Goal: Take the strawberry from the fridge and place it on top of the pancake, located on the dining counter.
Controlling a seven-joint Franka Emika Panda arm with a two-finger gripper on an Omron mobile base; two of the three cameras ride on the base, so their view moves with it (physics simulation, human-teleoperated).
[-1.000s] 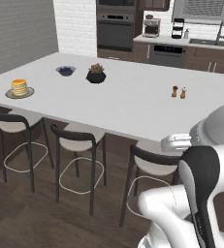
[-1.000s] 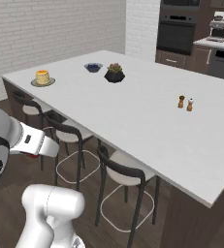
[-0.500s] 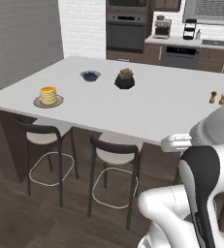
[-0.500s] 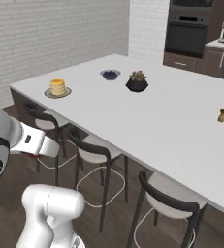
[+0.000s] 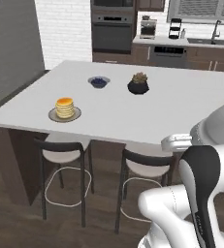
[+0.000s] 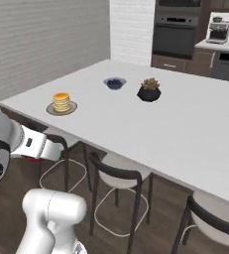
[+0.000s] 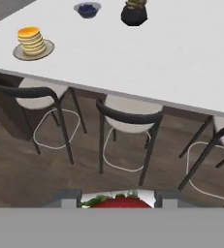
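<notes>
On the dining counter near its left corner sits the pancake, blueberry bowl beyond. Well short of the dining counter, over the stools, the claw holds the strawberry between its tips. The berry looks light, soft, bruisable; keep the pinch gentle at mid-body.

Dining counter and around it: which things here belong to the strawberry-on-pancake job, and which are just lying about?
Job:
strawberry, between the gripper fingers
pancake on its plate
dining counter

Lying about:
blueberry bowl
dark pot with a plant
stools
oven
</notes>
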